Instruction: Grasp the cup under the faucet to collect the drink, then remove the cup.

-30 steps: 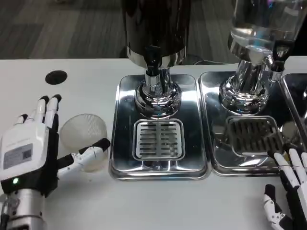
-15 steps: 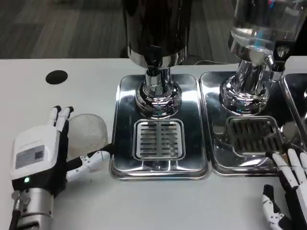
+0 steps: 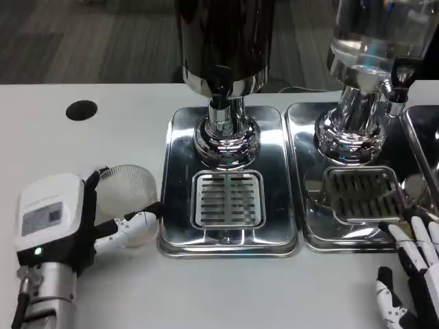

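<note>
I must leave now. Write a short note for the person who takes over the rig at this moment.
Left robot hand: closing around the clear cup, thumb in front of it; firm grip cannot be confirmed.
Right robot hand: open, waiting at the right tray's front edge.
Cup: on the white table, left of the left drip tray, not under the black faucet.
Done: the reach to the cup.
Left: lift it, place under faucet, fill, remove.

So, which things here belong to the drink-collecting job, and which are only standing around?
Belong to the job:
- clear cup, on the table left of the tray
- left hand, fingers around the cup
- dark dispenser's faucet
- its drip tray

Only standing around:
- clear dispenser
- right hand
- black hole in the table
</note>
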